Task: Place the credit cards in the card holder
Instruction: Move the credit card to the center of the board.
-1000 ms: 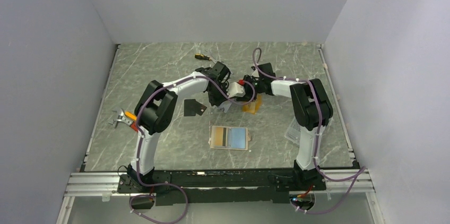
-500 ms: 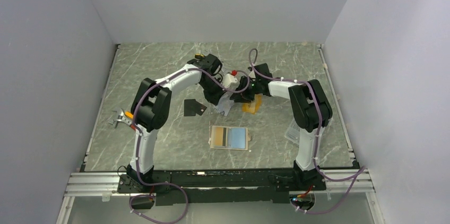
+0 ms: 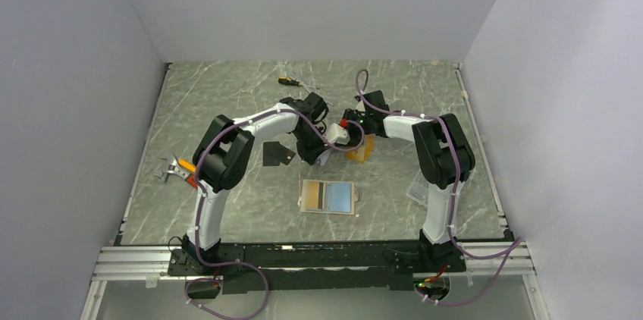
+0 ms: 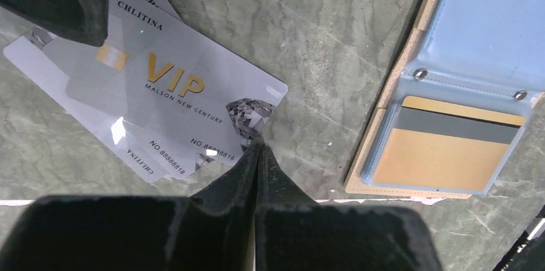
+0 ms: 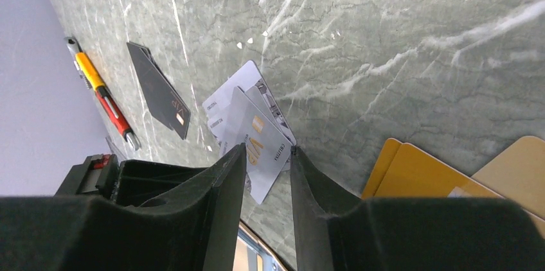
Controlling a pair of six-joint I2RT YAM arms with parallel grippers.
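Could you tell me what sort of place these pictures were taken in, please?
Probably a lab robot cell: plain white panels box in a marbled tabletop, the left arm and right arm are mounted by an aluminium rail, and silver cards lie loose on it.

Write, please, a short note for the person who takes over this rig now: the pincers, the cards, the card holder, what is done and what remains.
Left pincer: shut, with its tips at a corner of the top card in the stack of silver VIP cards. Whether it pinches that card is unclear.
Right pincer: open and empty, above the same stack.
Card holder: lies open on the table. A gold striped card shows in its clear pocket.
Black card and orange card: flat on the table, outside the holder.
Remaining: insert the silver, black and orange cards.
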